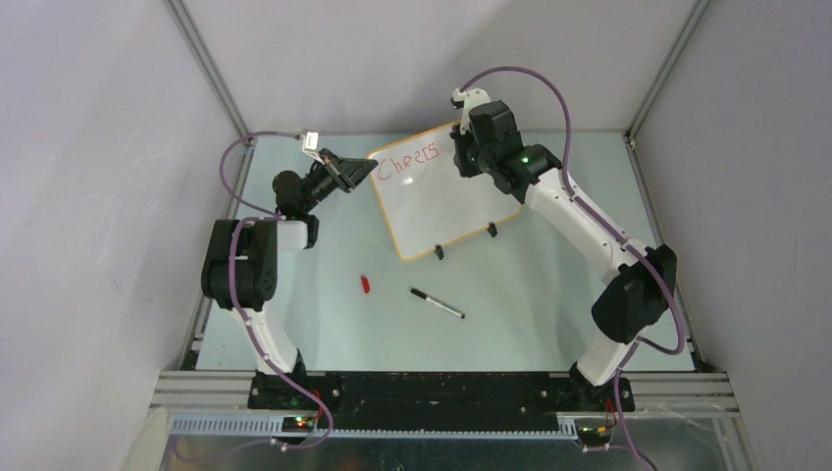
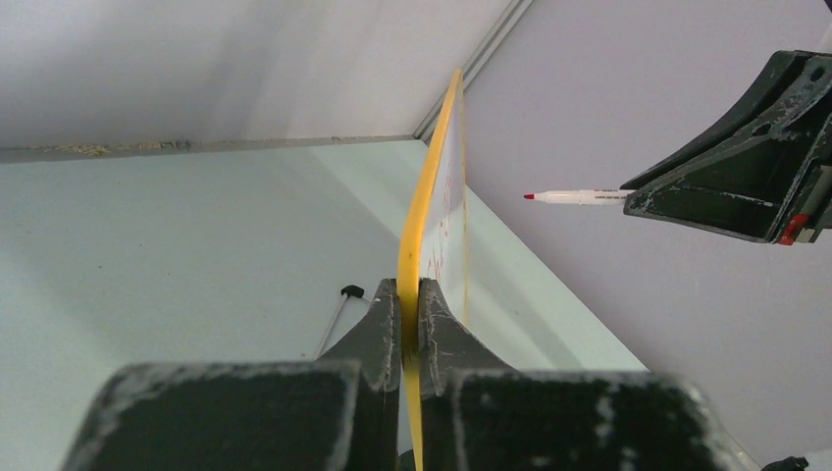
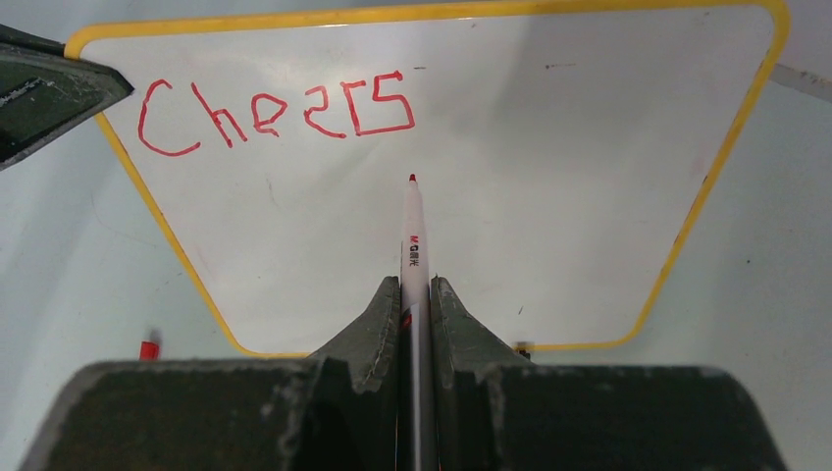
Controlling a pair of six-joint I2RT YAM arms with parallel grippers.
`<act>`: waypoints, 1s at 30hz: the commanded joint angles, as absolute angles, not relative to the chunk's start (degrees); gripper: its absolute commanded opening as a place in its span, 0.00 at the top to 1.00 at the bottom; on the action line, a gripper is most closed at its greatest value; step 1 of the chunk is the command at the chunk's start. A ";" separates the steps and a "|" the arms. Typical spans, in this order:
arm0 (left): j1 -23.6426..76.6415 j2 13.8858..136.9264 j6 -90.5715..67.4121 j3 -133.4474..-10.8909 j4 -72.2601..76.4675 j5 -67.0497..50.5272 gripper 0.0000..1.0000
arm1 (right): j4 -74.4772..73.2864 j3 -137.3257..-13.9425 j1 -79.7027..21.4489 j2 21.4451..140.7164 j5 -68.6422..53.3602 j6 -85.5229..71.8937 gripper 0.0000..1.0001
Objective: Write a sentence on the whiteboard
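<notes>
Right now we see the board (image 1: 446, 201) propped at a tilt on the table (image 1: 549, 285), resting on its two black feet (image 1: 439, 252) along its near edge. Our left end effector (image 1: 365, 169) is pressed together on the board's orange rim at its far left corner. In the left wrist view the fingers (image 2: 388, 324) pinch that rim from both sides, and the board runs away edge-on. Our right end effector (image 1: 459, 157) sits at the board's far right corner, clamped on a red marker (image 3: 413, 235) that points at the white face. The marker's tip lies just below the writing. Seen from the left wrist, the tip hangs apart from the board, not touching it. Of the sentence (image 3: 275, 118) only one red word stands along the board's top left, reading roughly "Cheers". A red cap (image 1: 365, 285) lies on the table in front of the board, with a black-ended pen (image 1: 437, 302) beside it.
</notes>
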State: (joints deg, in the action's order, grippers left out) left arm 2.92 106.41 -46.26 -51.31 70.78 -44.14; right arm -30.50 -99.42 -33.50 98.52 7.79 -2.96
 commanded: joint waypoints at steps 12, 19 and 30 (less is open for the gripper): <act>2.80 105.55 -40.86 -50.51 71.15 -45.97 1.00 | -26.74 -98.32 -32.55 95.01 6.15 -3.21 1.00; 2.77 105.49 -40.81 -50.36 71.24 -45.86 1.00 | -26.72 -98.32 -32.42 94.73 5.59 -3.17 1.00; 2.80 105.27 -40.50 -50.06 71.60 -45.80 1.00 | -26.97 -98.43 -32.34 94.71 4.98 -2.88 1.00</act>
State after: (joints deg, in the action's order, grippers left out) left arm 2.92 106.39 -46.22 -51.31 70.70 -44.07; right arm -28.80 -98.26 -32.49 97.30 5.52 -2.96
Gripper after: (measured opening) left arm 0.036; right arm 0.149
